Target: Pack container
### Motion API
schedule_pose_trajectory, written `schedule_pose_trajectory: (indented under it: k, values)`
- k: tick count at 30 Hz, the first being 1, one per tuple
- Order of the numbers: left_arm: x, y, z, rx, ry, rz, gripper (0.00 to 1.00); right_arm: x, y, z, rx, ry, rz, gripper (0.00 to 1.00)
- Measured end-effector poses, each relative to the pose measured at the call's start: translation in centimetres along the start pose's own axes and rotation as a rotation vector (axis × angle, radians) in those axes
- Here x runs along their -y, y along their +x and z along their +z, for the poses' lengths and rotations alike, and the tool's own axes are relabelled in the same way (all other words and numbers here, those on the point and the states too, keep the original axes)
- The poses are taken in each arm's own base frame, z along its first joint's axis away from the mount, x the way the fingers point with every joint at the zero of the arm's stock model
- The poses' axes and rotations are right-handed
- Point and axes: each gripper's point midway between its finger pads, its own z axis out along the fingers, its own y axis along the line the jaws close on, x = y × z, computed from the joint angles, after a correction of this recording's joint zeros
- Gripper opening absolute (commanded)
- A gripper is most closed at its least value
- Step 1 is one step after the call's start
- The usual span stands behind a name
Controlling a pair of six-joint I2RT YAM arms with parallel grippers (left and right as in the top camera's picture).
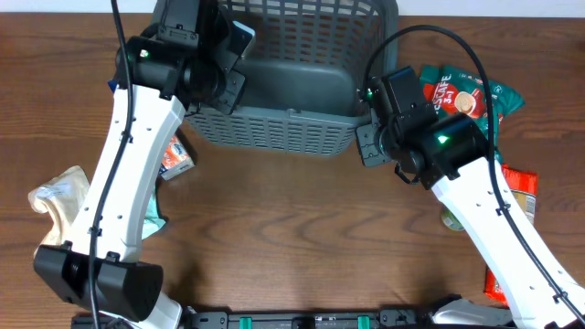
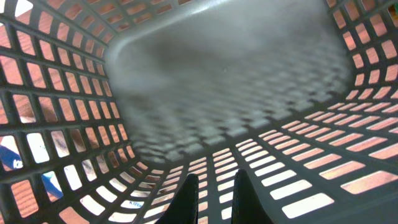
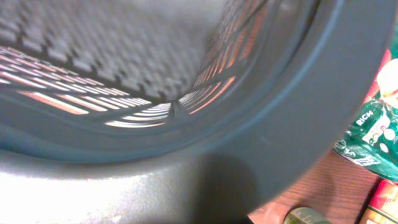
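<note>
The container [image 1: 283, 128] is a large dark grey lattice basket at the back middle of the table. My left gripper [image 1: 218, 78] reaches in over its left rim. In the left wrist view the two fingers [image 2: 216, 199] stand almost together with nothing between them, just above the lattice wall [image 2: 292, 168]; the floor [image 2: 230, 68] looks bare. My right gripper [image 1: 367, 139] is pressed against the container's front right corner. In the right wrist view the rolled rim [image 3: 292, 118] fills the frame and hides the fingers.
A green coffee packet [image 1: 462, 91] [image 3: 373, 130] lies right of the container. A red packet [image 1: 521, 196] and a small greenish item [image 1: 451, 219] lie at the right. An orange and white packet [image 1: 175, 155] and a crumpled beige bag [image 1: 59, 203] lie at the left.
</note>
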Motion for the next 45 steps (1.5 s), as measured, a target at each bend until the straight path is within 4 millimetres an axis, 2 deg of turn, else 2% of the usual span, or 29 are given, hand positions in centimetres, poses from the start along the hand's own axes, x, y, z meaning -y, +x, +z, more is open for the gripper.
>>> schedule_pose_trajectory:
  k: [12,27,39,40,42,44,45]
  values:
    - [0.8,0.4,-1.5,0.004,0.004,0.003,0.06,0.4,-0.5,0.0,0.022,0.024,0.032,0.01]
    - [1.2,1.3,-1.8,-0.028,0.012,-0.010,0.06,0.6,-0.5,0.0,0.022,0.031,0.038,0.01]
    - [1.3,1.7,-1.9,-0.043,0.015,-0.034,0.06,1.5,-0.7,0.1,0.026,0.048,0.061,0.01]
    - [1.3,1.7,-1.9,-0.043,0.015,-0.034,0.15,1.5,-0.7,0.1,0.026,0.048,0.061,0.01]
    - [1.2,1.6,-1.9,-0.038,0.007,-0.040,0.40,1.5,-0.6,0.1,0.023,0.047,0.061,0.05]
    - [0.9,0.9,-1.9,-0.011,-0.005,-0.038,0.55,1.4,-0.3,0.1,0.010,0.039,0.066,0.08]
    - [0.6,0.3,-1.9,0.017,-0.015,-0.030,0.64,1.2,-0.1,0.1,0.001,0.031,0.071,0.14]
